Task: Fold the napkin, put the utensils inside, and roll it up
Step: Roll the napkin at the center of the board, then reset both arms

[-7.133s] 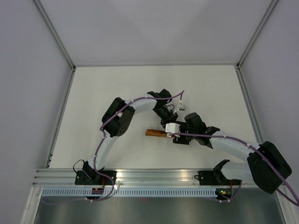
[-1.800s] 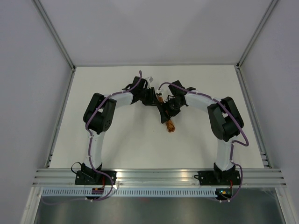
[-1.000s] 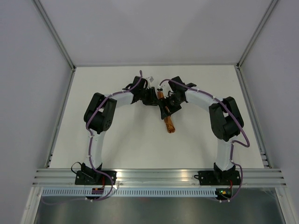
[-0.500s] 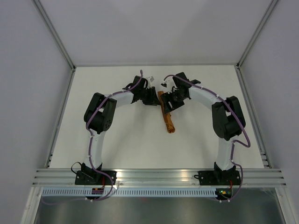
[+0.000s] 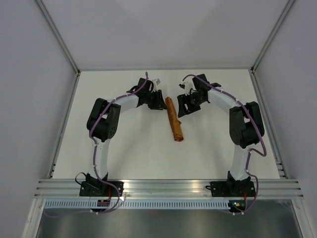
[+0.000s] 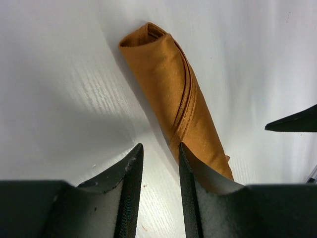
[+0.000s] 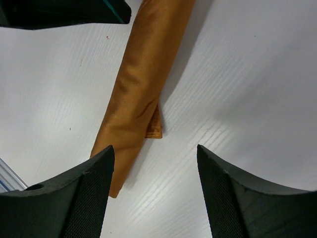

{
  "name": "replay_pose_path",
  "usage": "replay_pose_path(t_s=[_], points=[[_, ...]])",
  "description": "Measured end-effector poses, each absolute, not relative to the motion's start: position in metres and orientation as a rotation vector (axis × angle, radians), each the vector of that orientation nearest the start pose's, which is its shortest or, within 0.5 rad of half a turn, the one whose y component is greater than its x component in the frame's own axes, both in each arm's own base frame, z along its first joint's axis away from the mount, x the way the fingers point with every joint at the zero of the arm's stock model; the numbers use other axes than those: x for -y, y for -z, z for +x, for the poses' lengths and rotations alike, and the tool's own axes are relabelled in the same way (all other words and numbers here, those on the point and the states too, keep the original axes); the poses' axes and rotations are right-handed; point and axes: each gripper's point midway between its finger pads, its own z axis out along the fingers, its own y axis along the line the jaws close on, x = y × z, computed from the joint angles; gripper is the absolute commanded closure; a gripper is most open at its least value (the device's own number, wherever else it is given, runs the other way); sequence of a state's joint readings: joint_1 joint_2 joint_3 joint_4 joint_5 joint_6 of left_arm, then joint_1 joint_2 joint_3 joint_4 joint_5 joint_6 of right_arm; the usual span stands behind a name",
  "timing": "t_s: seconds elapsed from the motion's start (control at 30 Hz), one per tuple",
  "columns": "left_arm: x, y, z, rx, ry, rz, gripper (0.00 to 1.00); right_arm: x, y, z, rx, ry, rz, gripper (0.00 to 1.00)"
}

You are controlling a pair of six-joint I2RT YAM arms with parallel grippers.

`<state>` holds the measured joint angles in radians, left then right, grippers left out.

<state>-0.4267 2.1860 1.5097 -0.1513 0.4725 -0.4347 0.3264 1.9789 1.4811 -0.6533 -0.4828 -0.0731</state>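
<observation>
The left gripper (image 5: 161,102) hangs just left of the napkin's (image 5: 174,119) far end, its jaws only a narrow slit apart. In its wrist view bare desk (image 6: 59,89) shows through that slit and nothing is clamped. The finger (image 6: 198,188) on the right of that view overlaps the side of the napkin (image 6: 173,94); I cannot tell whether it touches the cloth.

The right gripper (image 5: 181,108) hangs just right of the same end with its jaws spread wide. Its wrist view shows the two fingers (image 7: 89,193) far apart, with the napkin (image 7: 138,84) running aslant past the left-hand one. It grips nothing.

The napkin lies on the desk (image 5: 129,148) as a tight, slim orange-brown roll, out toward the far middle. One end shows in the left wrist view as a flattened fold of layers, and I cannot tell what sits inside it. A small corner of cloth (image 7: 154,130) pokes out from the side of the roll, flat on the desk.

From above, the roll's long axis runs from far to near. The far end sits between the two grippers, and the near end leans a little to the right, well clear of both arms.
</observation>
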Motion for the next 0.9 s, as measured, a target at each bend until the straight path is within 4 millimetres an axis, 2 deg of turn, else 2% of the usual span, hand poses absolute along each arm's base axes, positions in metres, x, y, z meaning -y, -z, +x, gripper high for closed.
replay_pose_path(t_s=[0.13,0.43,0.57,0.7,0.8,0.9], points=[[0.299,-0.035,0.44,-2.492,0.942,0.225,0.6,-0.203,-0.069,0.378,-2.605,-0.749,-0.639,0.27],[0.297,-0.035,0.436,-2.508,0.938,0.225,0.6,-0.192,-0.097,0.377,-2.542,-0.766,-0.605,0.27],[0.296,-0.046,0.433,-2.491,0.94,0.232,0.6,-0.189,-0.099,0.371,-2.54,-0.773,-0.6,0.26],[0.288,-0.076,0.418,-2.444,0.936,0.258,0.6,-0.18,-0.107,0.363,-2.528,-0.778,-0.584,0.25],[0.278,-0.117,0.4,-2.366,0.935,0.288,0.59,-0.162,-0.131,0.366,-2.469,-0.772,-0.541,0.24],[0.266,-0.17,0.379,-2.241,0.927,0.327,0.57,-0.132,-0.162,0.369,-2.388,-0.727,-0.475,0.22]])
